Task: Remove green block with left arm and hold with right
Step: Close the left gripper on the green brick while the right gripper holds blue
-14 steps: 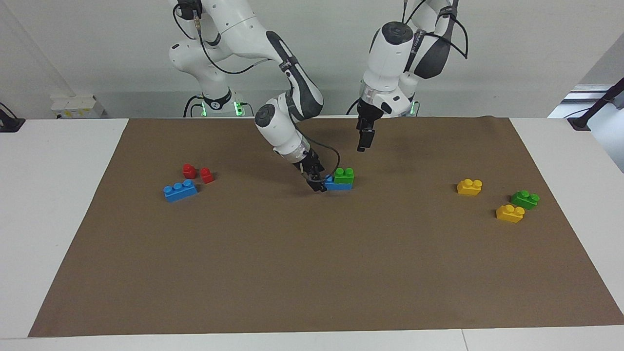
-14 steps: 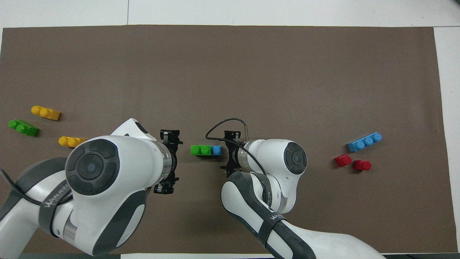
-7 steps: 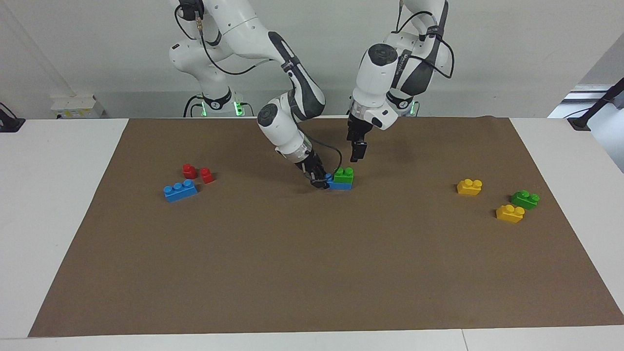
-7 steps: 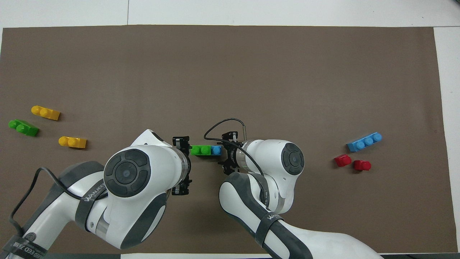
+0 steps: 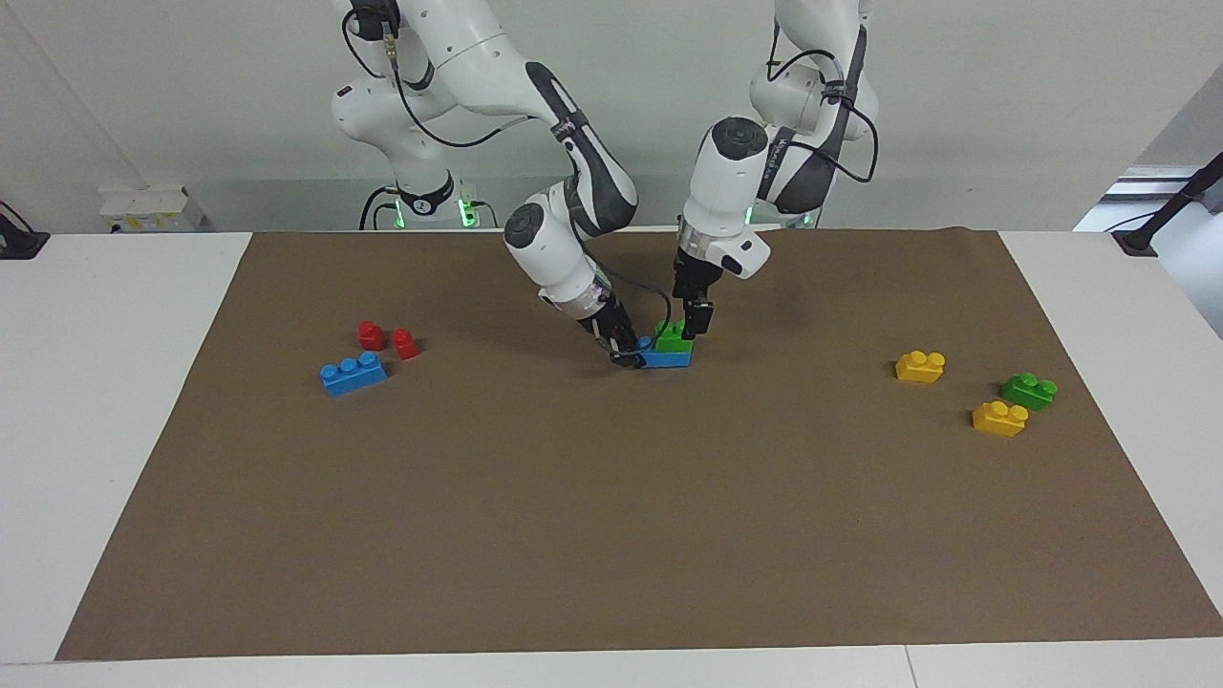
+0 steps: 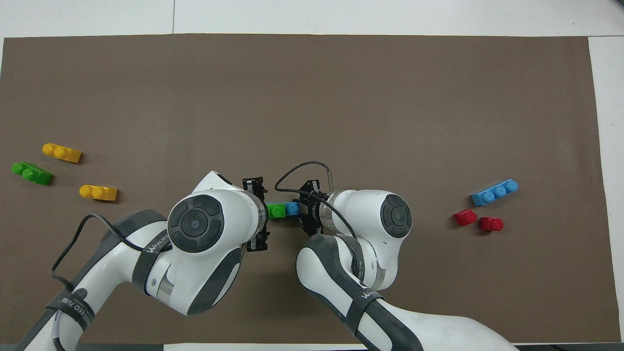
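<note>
Since a second ago the left gripper has swung in from over bare mat and come down over the green block, which sits pressed on a blue brick mid-mat. The right gripper is clenched on that blue brick's end; the left one is still open. The block looks light, rigid and slick, so its flat sides below the studs seem the best hold.

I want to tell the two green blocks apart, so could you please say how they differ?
The middle green block sits stacked on a blue brick; the other green block lies straight on the mat, at the left arm's end. The left claw is still above the stacked one and the right claw is at its blue brick; no claw is near the other. Both are green two-stud bricks.
</note>
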### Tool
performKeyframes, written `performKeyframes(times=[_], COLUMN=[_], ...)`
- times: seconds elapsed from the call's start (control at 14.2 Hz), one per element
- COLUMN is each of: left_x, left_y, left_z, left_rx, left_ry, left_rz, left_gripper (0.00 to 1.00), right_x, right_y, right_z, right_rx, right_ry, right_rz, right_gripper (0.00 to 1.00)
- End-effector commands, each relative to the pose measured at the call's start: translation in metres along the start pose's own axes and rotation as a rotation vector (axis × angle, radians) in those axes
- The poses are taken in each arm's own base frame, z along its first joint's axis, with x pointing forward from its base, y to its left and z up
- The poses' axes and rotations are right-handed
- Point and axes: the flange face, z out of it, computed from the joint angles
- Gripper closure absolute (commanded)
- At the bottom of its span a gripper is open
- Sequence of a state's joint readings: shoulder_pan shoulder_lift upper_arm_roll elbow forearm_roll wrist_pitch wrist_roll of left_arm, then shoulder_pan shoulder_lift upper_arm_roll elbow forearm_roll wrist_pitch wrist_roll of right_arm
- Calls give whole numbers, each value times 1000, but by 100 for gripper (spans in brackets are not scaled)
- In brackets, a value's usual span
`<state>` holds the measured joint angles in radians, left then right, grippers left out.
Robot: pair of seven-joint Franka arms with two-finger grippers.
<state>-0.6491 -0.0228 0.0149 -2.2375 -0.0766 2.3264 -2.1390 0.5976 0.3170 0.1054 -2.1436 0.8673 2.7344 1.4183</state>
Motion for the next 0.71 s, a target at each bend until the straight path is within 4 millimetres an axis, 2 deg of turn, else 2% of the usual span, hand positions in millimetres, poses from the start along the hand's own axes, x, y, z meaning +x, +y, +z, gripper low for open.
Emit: performKeyframes(times=[0.0, 0.21, 0.64], left_x=[-4, -13, -9], left_y=[-3, -8, -11], left_z=[7, 19, 27], left_rx=[-11, -7, -6], left_ry=[11, 15, 30], left_rz=[2, -11, -2], left_gripper=[0, 0, 0], right_x=[2, 2, 1], right_y=[-5, -5, -7], right_z=[3, 3, 1], right_rx=[20, 21, 26], right_ry=[-7, -8, -10], right_rz=[-9, -9, -9], right_gripper=[100, 100, 100])
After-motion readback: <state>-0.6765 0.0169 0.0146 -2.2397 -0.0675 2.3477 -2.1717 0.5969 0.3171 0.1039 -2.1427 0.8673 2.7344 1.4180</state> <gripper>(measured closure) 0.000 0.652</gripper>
